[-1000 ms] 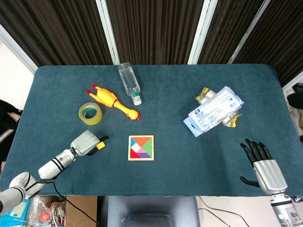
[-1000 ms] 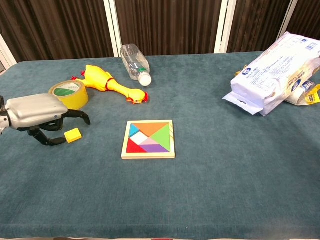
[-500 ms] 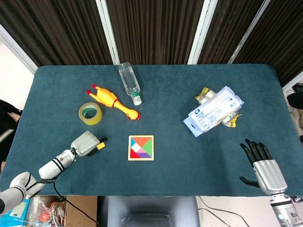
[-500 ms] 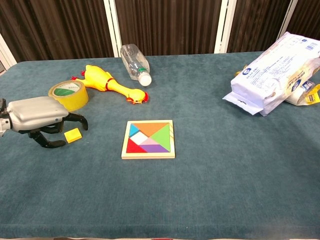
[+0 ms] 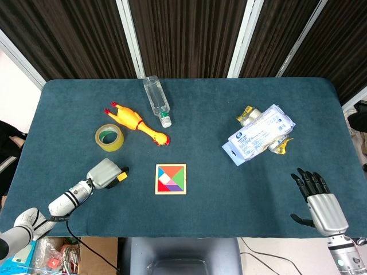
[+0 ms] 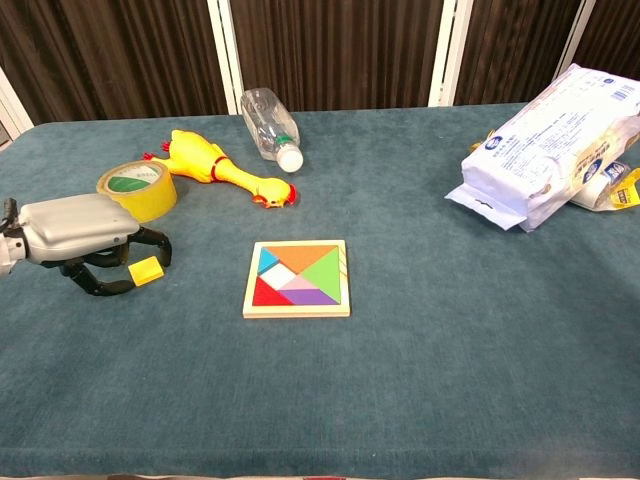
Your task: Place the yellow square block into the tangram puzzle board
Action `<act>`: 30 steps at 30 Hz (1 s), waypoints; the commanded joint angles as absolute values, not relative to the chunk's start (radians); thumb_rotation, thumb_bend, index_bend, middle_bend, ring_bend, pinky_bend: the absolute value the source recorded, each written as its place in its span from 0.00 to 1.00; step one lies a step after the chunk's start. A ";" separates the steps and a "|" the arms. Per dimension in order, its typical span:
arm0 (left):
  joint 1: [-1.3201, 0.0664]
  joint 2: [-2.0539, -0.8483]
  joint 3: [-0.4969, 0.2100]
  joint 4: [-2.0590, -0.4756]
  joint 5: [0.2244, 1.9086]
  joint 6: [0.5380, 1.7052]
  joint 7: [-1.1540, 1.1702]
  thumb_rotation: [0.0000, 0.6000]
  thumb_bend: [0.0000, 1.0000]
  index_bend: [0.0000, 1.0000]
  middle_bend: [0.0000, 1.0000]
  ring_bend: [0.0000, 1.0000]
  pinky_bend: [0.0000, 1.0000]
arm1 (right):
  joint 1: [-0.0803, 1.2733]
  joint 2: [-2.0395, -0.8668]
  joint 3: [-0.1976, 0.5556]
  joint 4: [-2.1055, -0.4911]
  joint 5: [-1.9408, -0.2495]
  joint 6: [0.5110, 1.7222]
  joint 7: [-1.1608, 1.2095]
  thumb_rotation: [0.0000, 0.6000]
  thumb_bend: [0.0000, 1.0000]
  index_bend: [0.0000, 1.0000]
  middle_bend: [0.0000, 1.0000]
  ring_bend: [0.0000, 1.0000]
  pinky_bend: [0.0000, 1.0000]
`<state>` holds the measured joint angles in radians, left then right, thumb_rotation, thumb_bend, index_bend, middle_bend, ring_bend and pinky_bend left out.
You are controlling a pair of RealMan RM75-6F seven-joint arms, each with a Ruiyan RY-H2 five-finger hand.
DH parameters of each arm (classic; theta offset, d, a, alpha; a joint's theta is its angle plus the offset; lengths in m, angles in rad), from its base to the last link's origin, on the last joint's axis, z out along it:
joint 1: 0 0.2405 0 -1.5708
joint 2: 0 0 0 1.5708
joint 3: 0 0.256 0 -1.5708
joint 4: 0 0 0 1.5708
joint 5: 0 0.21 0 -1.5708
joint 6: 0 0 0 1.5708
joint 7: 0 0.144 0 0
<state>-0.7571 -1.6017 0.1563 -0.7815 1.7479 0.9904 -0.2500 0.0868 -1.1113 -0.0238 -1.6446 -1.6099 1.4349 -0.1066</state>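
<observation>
The yellow square block [image 6: 147, 271] lies on the cloth left of the tangram puzzle board [image 6: 296, 312], which holds coloured pieces and one pale gap. My left hand [image 6: 80, 228] hovers over the block, its dark fingers [image 6: 158, 243] curled down around it; the block still looks flat on the table. From above, the block [image 5: 121, 177] peeks out at the tip of the left hand [image 5: 103, 173], and the board [image 5: 171, 193] sits just to its right. My right hand [image 5: 318, 200] hovers at the front right table edge, fingers spread, holding nothing.
A yellow tape roll [image 6: 137, 189], a rubber chicken [image 6: 222, 166] and a lying clear bottle [image 6: 268, 122] sit behind the left hand and board. White tissue packs [image 6: 550, 145] with a yellow wrapper [image 6: 622, 187] occupy the far right.
The left hand's fingers have curled in closer around the yellow block. The block, the board and the right hand have not moved.
</observation>
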 commanded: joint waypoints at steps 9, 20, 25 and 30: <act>-0.755 -1.607 0.164 -0.765 1.756 1.030 -0.267 1.00 0.34 0.67 1.00 1.00 1.00 | 0.089 -1.114 -0.026 -1.646 -1.611 1.429 -0.117 1.00 0.16 0.00 0.00 0.00 0.00; -0.754 -1.598 0.163 -0.772 1.754 1.053 -0.272 1.00 0.34 0.73 1.00 1.00 1.00 | 0.089 -1.114 -0.027 -1.648 -1.612 1.429 -0.120 1.00 0.16 0.00 0.00 0.00 0.00; -0.757 -1.565 0.148 -0.844 1.744 1.066 -0.239 1.00 0.35 0.73 1.00 1.00 1.00 | 0.091 -1.113 -0.029 -1.649 -1.617 1.426 -0.117 1.00 0.16 0.00 0.00 0.00 0.00; -0.767 -1.512 0.107 -0.999 1.708 1.060 -0.150 1.00 0.35 0.73 1.00 1.00 1.00 | 0.093 -1.110 -0.032 -1.649 -1.625 1.424 -0.109 1.00 0.16 0.00 0.00 0.00 0.00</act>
